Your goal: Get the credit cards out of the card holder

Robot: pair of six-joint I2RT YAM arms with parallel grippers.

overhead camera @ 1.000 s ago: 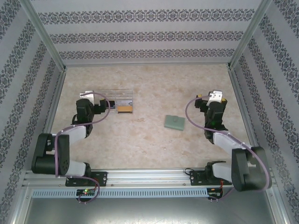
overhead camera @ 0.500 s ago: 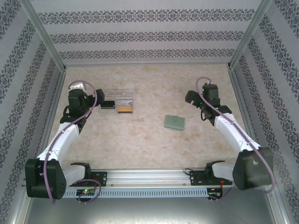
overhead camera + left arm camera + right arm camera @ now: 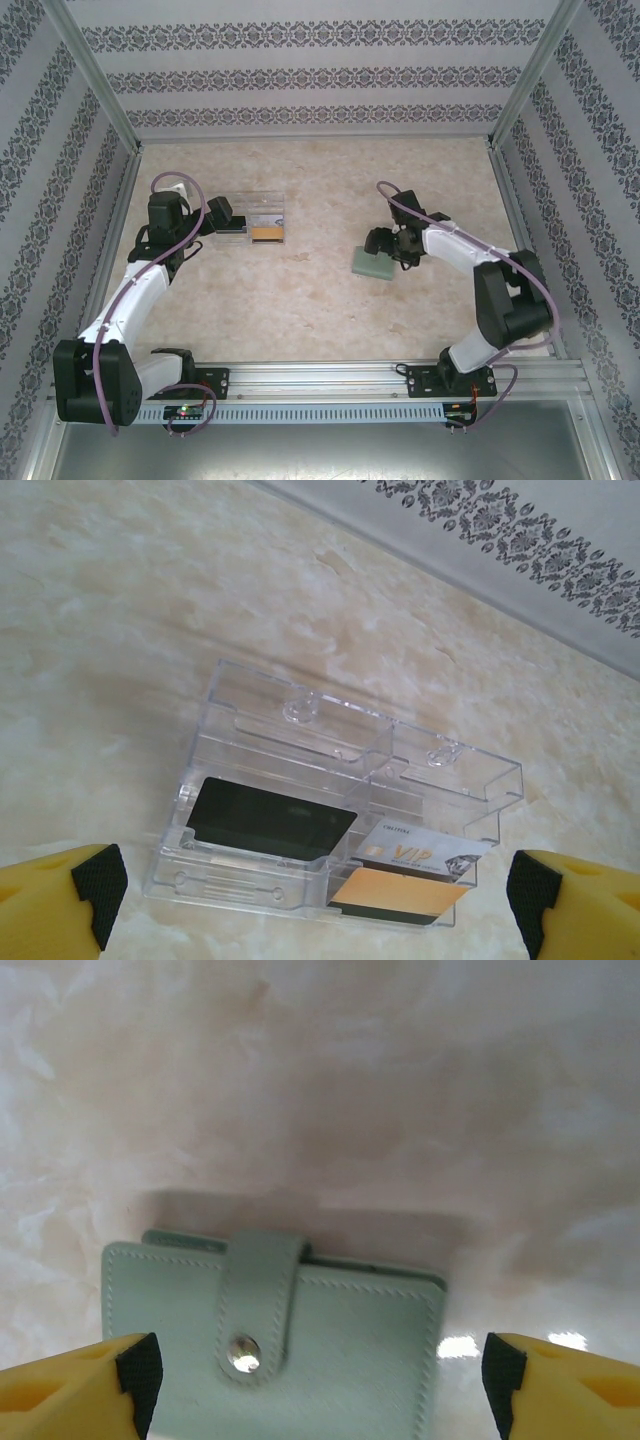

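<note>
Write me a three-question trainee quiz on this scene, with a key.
1. True or false: the card holder is closed, its tab snapped down.
2. In the left wrist view, which card lies leftmost in the clear tray? A whitish; B black; C orange-yellow.
3. How many credit cards sit in that tray?
Key: 1 true; 2 B; 3 three.

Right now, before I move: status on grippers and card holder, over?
Left gripper open, facing clear plastic tray holding black card, whitish card, orange card. Right gripper open, fingers flanking pale sage-green soft wallet, tab snapped shut. Nothing in the way.
</note>
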